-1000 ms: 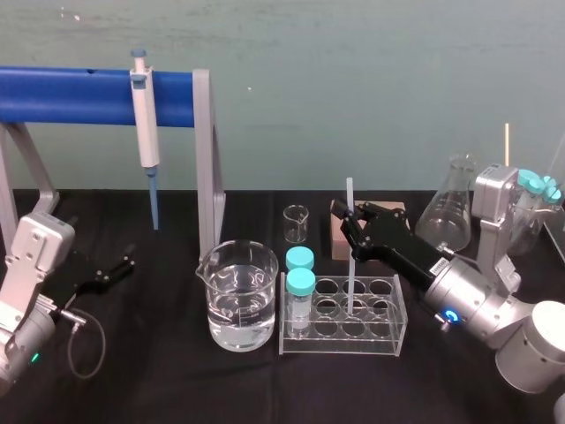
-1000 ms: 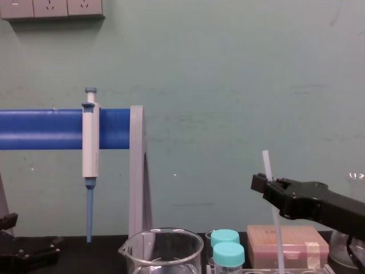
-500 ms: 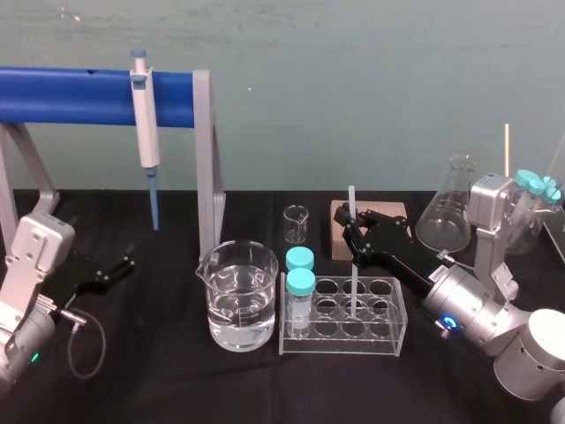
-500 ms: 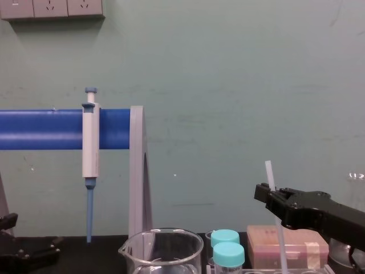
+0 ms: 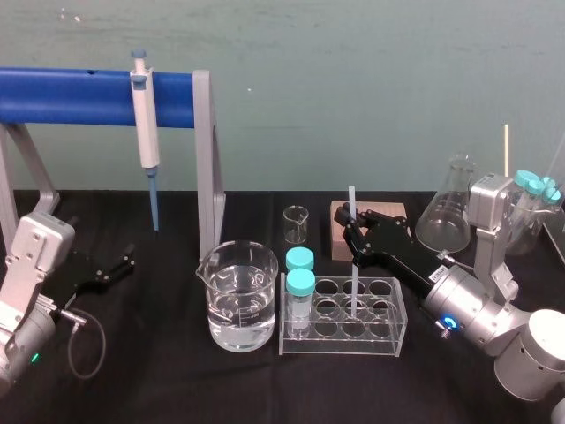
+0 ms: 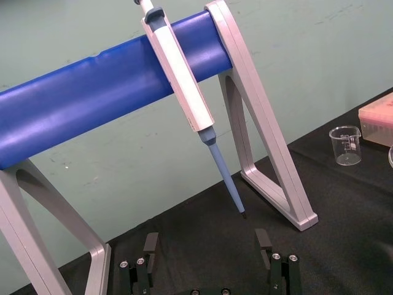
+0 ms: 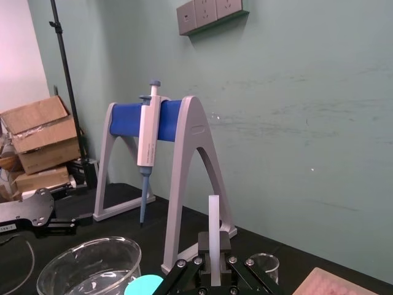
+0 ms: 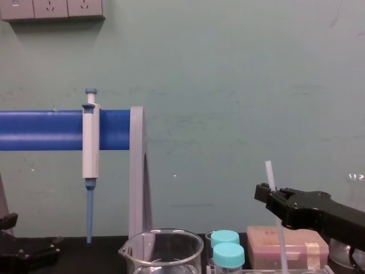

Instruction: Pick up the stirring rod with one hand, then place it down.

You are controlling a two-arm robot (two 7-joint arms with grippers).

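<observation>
**Spotter:** Where is your right end effector [image 5: 351, 223] at this moment?

**Caller:** You have it reaching in from the right, above the clear tube rack [image 5: 342, 334]. It is clenched on the stirring rod [image 5: 353, 284], gripping the upper part.

**Spotter:** And how does the rod stand?

**Caller:** Close to upright. Its top pokes up past the black fingers, and its lower end is down inside one of the rack's open wells, to the right of the two blue-capped vials [image 5: 300, 284]. I can't tell whether it touches the bottom.

**Spotter:** What about from the chest camera?

**Caller:** The rod rises just behind the fingertips, with a pinkish box [image 8: 288, 246] in the background.

**Spotter:** And your other arm?

**Caller:** Your left end effector [image 5: 113, 267] sits parked low over the black counter [image 5: 159, 371] at the far left, fingers spread apart and released. It is near the foot of the blue-barred stand [image 5: 205, 159], where the pipette [image 5: 145, 124] hangs. A beaker [image 5: 237, 296] of clear liquid stands just left of the rack.
</observation>
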